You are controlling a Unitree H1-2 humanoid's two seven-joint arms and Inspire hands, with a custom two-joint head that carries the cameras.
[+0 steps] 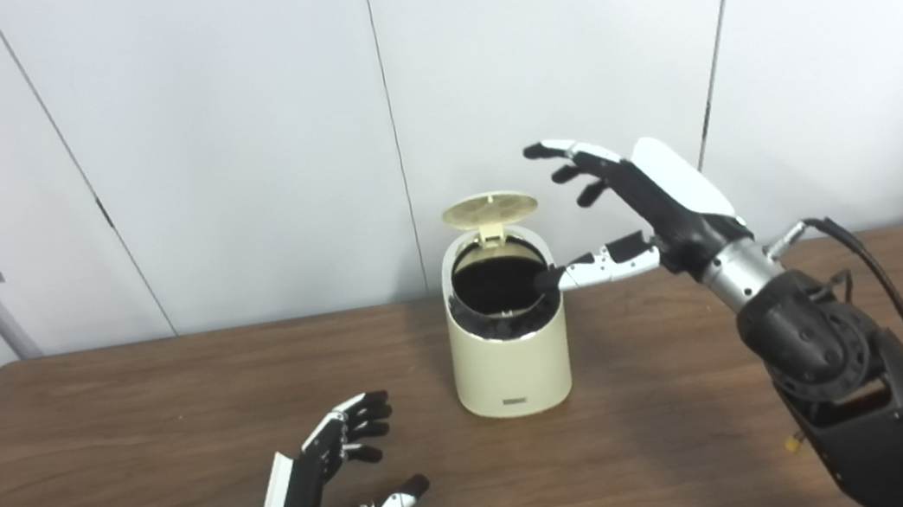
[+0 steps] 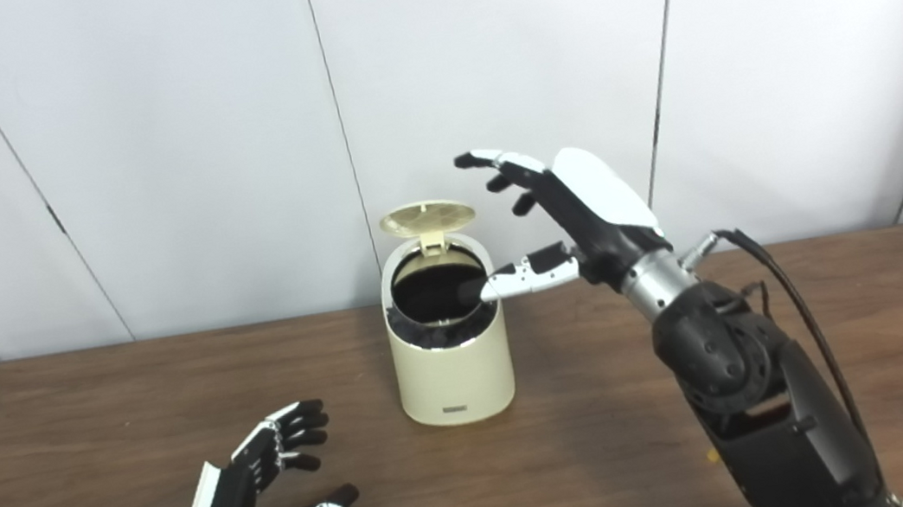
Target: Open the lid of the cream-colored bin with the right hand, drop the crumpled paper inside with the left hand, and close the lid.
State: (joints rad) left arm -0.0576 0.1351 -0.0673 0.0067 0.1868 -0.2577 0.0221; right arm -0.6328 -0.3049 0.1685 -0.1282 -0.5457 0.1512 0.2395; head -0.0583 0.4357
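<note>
On tabletop: cream-colored bin (image 1: 509, 359) stands upright near the middle of the brown wooden tabletop (image 1: 92, 440), a bit toward the far edge, close to the white panelled wall (image 1: 228, 143).
Bin look: short rounded cylinder, cream body, small dark label strip low on the front; top face slants toward the camera.
Lid: round cream lid (image 1: 489, 209) flipped up on its rear hinge, standing almost level above the back rim, ribbed underside showing.
Opening: dark round mouth, black liner edge visible around the rim; inside too dark to tell contents.
Right hand: right hand (image 1: 637, 203) raised just right of the bin, fingers spread apart and holding nothing; upper fingers point left, level with the lid but apart from it; thumb (image 1: 606, 264) stretched left with its black tip at the bin's right rim, contact cannot be told.
Left hand: left hand (image 2: 252, 498) low over the tabletop front-left of the bin, well apart from it, palm facing right, fingers loosely curled and apart, empty.
Crumpled paper: not seen in either view.
Cable: black cable (image 1: 882, 275) loops off the right wrist along the forearm.
</note>
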